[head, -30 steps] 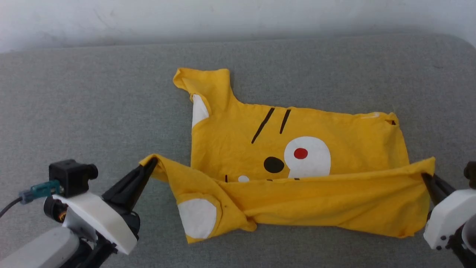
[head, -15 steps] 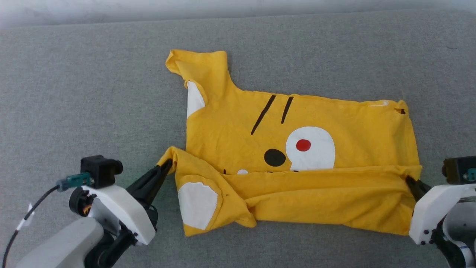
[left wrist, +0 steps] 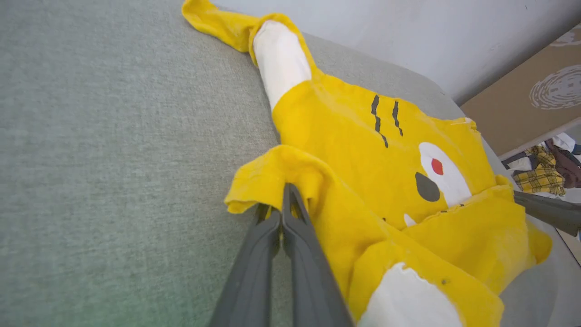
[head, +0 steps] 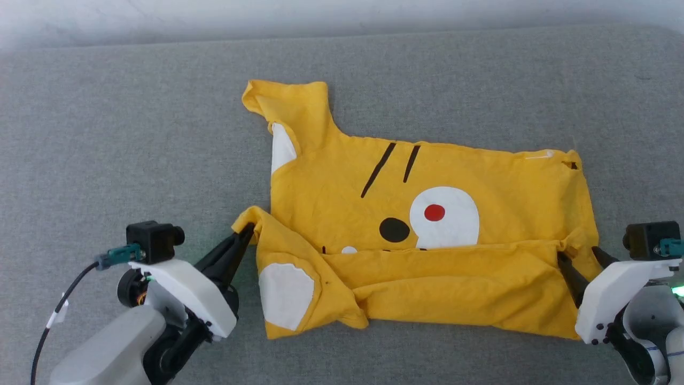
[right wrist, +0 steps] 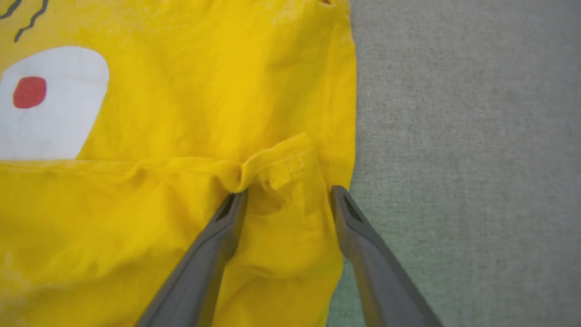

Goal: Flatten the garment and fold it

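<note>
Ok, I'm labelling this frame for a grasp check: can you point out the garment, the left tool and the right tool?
garment (head: 427, 278), head view, on the folded-over near flap.
left tool (left wrist: 287, 190), left wrist view, at its shut fingertips pinching the cloth.
right tool (right wrist: 289, 193), right wrist view, midway between its open fingertips.

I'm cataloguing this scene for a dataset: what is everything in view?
bright yellow cloth T-shirt with cartoon face print: one, yellow, mid-surface, near edge folded over
grey woven fabric surface: one, grey, beneath the T-shirt
pale wall: one, whitish, behind the surface
brown panel with pale swirl: one, brown, past the surface's right end
heap of clothes: one, mixed colours, beside that panel
left gripper: one, dark fingers, shut on the T-shirt's left corner
right gripper: one, dark fingers, open at the T-shirt's right edge
</note>
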### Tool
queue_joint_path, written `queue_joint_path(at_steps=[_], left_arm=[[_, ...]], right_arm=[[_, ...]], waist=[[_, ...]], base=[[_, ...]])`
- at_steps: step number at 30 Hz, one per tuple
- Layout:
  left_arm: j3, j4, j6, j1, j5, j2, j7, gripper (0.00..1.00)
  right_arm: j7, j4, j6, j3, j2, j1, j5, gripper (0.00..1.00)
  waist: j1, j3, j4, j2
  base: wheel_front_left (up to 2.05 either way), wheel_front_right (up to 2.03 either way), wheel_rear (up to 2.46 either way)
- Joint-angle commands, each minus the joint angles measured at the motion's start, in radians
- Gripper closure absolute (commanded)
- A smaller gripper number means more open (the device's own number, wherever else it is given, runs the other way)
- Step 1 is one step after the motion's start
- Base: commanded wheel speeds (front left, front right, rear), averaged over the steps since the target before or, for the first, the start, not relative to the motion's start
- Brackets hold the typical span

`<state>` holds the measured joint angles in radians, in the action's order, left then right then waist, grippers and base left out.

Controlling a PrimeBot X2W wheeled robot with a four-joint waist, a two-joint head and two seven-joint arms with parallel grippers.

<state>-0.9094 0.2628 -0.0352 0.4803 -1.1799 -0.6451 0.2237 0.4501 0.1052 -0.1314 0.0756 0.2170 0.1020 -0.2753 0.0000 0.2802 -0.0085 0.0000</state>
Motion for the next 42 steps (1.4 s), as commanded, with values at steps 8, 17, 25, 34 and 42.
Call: queue_joint_path(at_steps=[8, 17, 25, 34, 42], left_arm=[[0.096, -0.045, 0.015, -0.069, -0.007, 0.011, 0.035, 0.00], [0.444, -0.264, 0.180, -0.302, 0.345, 0.074, 0.038, 0.00], [0.620, -0.425, 0.233, -0.554, 0.666, 0.230, 0.038, 0.00], [0.652, -0.391, 0.194, -0.671, 0.730, 0.335, 0.037, 0.00], [0.592, -0.406, 0.127, -0.574, 0.641, 0.308, -0.201, 0.00]], right_arm=[[-0.082, -0.074, 0.001, 0.049, -0.019, -0.046, -0.002, 0.00], [-0.270, -0.214, 0.001, 0.141, -0.121, -0.171, 0.155, 0.00], [-0.441, -0.242, 0.001, 0.180, -0.166, -0.250, 0.251, 0.00], [-0.522, -0.177, 0.001, 0.219, -0.166, -0.297, 0.197, 0.00], [-0.519, -0.166, 0.001, 0.216, -0.167, -0.283, 0.199, 0.00]], waist=[[0.0000, -0.080, 0.013, 0.0000], [0.0000, -0.123, 0.023, 0.0000], [0.0000, -0.157, 0.017, 0.0000], [0.0000, -0.191, 0.029, 0.0000], [0.0000, -0.173, 0.048, 0.0000]], base=[[0.00, 0.00, 0.00], [0.00, 0.00, 0.00], [0.00, 0.00, 0.00], [0.00, 0.00, 0.00], [0.00, 0.00, 0.00]])
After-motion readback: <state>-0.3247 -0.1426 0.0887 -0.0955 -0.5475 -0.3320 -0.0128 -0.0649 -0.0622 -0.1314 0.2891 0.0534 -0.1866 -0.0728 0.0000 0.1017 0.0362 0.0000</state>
